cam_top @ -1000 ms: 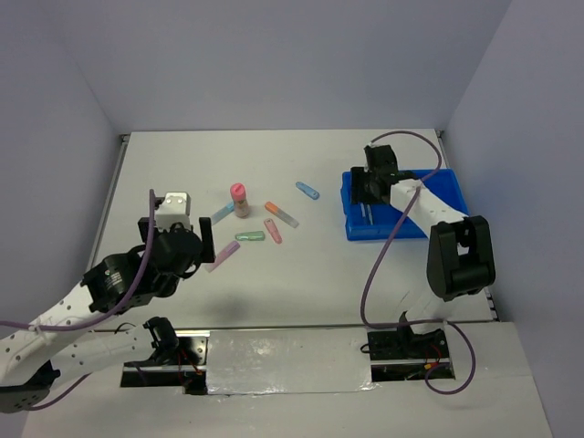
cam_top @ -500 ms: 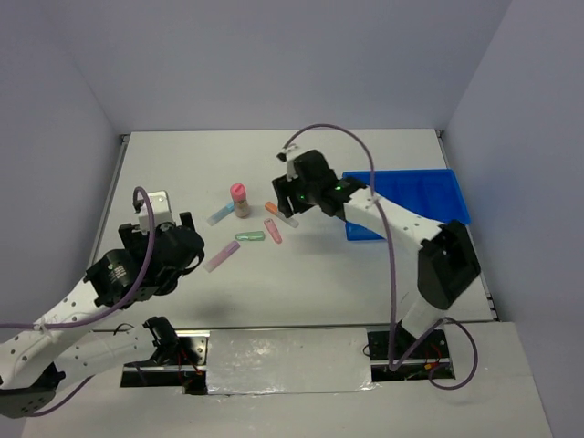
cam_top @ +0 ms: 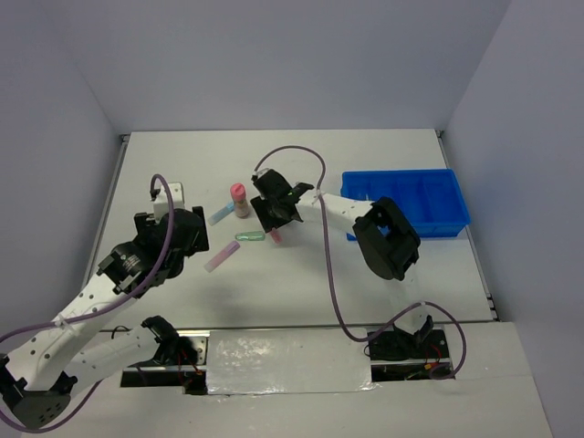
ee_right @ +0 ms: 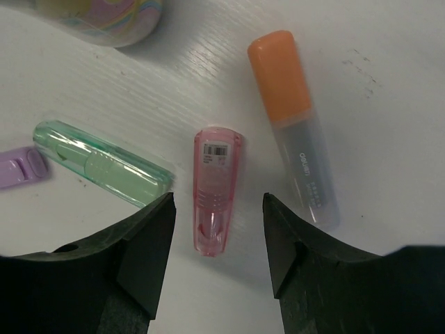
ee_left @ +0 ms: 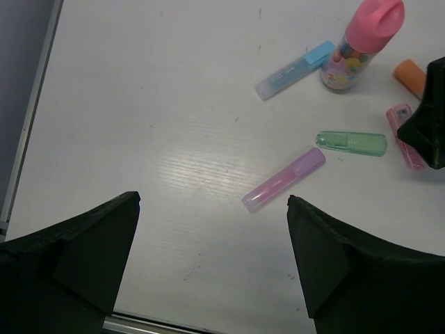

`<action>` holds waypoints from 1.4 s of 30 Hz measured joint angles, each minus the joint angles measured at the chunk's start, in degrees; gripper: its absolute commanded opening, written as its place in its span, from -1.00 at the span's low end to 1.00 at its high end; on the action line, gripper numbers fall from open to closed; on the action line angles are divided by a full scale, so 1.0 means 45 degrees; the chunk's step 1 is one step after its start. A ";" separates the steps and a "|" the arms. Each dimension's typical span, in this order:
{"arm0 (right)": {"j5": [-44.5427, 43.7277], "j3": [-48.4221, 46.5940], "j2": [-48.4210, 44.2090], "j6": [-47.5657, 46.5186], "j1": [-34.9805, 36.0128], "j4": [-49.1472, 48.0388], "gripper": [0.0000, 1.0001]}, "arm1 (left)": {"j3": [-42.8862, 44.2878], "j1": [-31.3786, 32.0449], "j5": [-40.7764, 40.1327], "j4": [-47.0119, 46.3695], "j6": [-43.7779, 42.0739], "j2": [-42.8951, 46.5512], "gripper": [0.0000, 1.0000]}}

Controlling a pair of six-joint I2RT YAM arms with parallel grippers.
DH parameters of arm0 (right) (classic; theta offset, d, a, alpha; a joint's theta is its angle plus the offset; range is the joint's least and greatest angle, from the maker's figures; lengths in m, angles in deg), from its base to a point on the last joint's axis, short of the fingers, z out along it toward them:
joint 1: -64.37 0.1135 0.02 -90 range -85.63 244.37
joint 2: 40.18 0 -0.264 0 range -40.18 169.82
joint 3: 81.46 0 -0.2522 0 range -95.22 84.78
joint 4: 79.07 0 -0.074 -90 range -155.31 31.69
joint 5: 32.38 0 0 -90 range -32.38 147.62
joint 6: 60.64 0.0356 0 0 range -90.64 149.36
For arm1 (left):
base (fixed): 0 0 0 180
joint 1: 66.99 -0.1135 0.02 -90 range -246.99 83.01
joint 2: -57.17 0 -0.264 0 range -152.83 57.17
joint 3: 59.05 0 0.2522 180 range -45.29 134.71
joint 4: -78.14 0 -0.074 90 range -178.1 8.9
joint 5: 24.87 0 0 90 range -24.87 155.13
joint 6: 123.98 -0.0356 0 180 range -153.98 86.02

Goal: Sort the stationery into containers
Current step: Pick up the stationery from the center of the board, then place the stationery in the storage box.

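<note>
Top external view: a white table (cam_top: 301, 292) carries a rectangular bright blue plastic tray (cam_top: 429, 196) with low walls and narrow compartments at its far right, well apart from the loose stationery clustered at the centre. The right gripper (ee_right: 217, 223) reaches left across the table to that cluster, its black fingers (ee_right: 142, 243) spread wide on either side of a short clear pink stick (ee_right: 215, 191) lying flat on the surface, with a gap showing on each side. The left gripper (ee_left: 212, 209) hangs over bare table at the left, its fingers likewise spread and holding nothing. A tan bottle with a pink cap (ee_left: 361, 42) stands upright at the far edge of the cluster. Just beside the pink stick lie an orange-capped clear stick (ee_right: 292, 118) on one side and a pale green stick (ee_right: 104, 163) on the other. A lilac-and-pink stick (ee_left: 284, 179) lies nearest the left gripper, and a light blue stick (ee_left: 293, 60) rests near the bottle, all on the table outside the tray.
</note>
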 measured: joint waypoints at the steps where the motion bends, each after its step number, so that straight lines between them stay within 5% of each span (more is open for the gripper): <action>1: -0.0039 -0.0068 0.0087 0.0034 0.0034 0.0019 0.20 | -0.0034 0.0000 0.0136 -0.0087 -0.0078 -0.0010 0.99; 10: -0.0568 -0.0199 0.0865 0.0296 0.0364 0.0112 0.01 | -0.0034 -0.0034 0.0811 -0.0476 -0.0627 0.0024 0.99; 18: -0.0923 0.0199 0.0699 0.0622 0.0573 -0.0403 -0.76 | -0.0039 -0.0039 0.1088 -0.0568 -0.0719 -0.0049 0.99; 28: -0.0107 0.2535 -0.3011 0.0758 0.0257 -0.0165 -0.79 | -0.0044 -0.0039 0.1156 -0.0607 -0.0724 -0.0029 0.99; 34: -0.0714 0.3055 -0.6266 -0.0015 -0.3011 0.0034 -0.79 | -0.0126 -0.0058 0.1277 -0.0695 -0.0763 0.0083 0.99; 42: -0.2419 0.3274 -0.6387 -0.1107 -0.7096 0.1360 -0.79 | -0.0151 -0.0068 0.1486 -0.0860 -0.1044 0.0180 0.99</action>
